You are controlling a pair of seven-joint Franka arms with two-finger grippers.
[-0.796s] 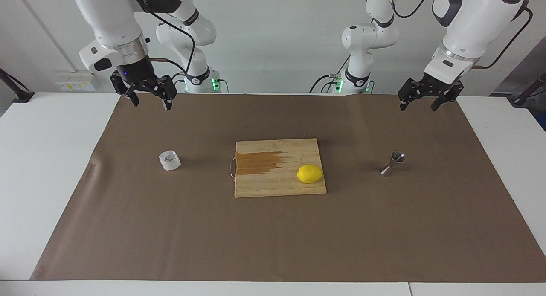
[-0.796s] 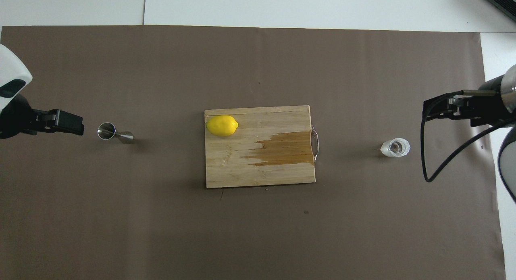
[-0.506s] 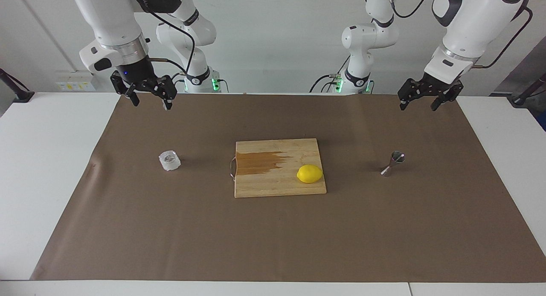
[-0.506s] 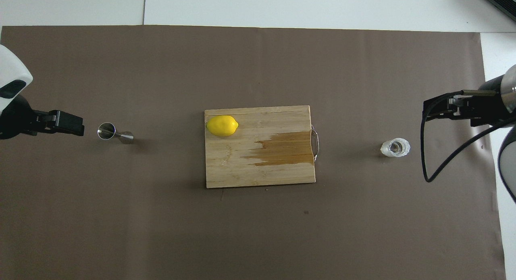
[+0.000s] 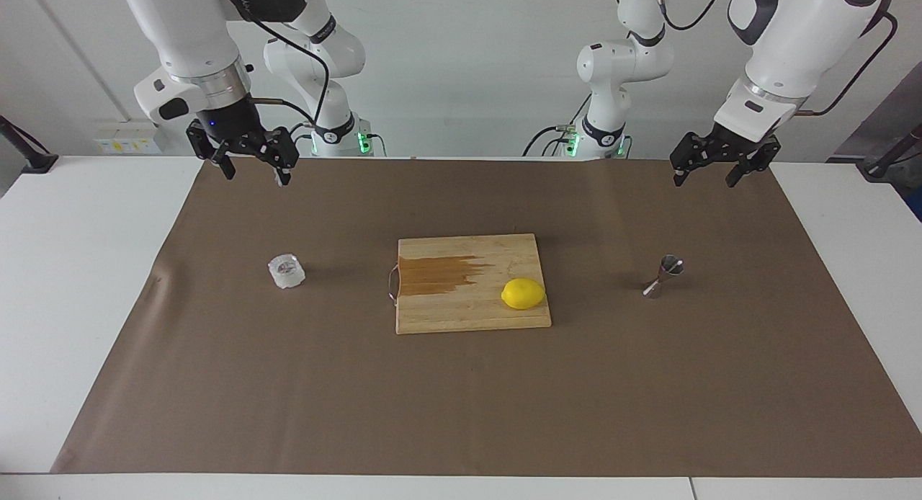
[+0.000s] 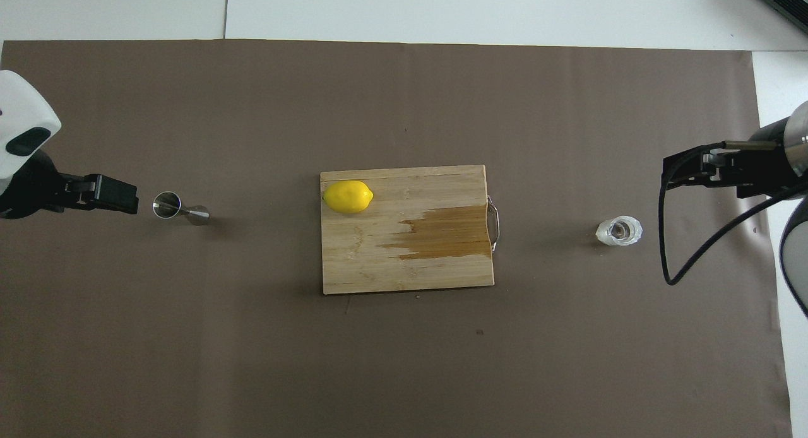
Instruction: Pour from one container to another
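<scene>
The clear faceted glass cup (image 5: 287,271) (image 6: 619,231) stands on the brown mat toward the right arm's end of the table. The steel hourglass jigger (image 5: 664,275) (image 6: 180,209) stands on the mat toward the left arm's end. My right gripper (image 5: 254,174) (image 6: 680,171) hangs open and empty in the air over the mat at its own end, well apart from the cup. Raised over the mat at its own end, my left gripper (image 5: 704,180) (image 6: 115,195) is open too, holding nothing and clear of the jigger.
A wooden cutting board (image 5: 461,313) (image 6: 379,271) with a dark wet patch and a metal handle lies mid-table between cup and jigger. A yellow lemon (image 5: 523,294) (image 6: 348,196) rests on its corner toward the jigger. The brown mat (image 5: 461,406) covers most of the white table.
The left gripper has shifted slightly, in the overhead view a little toward the jigger. The right arm, cup, jigger and lemon have not moved.
</scene>
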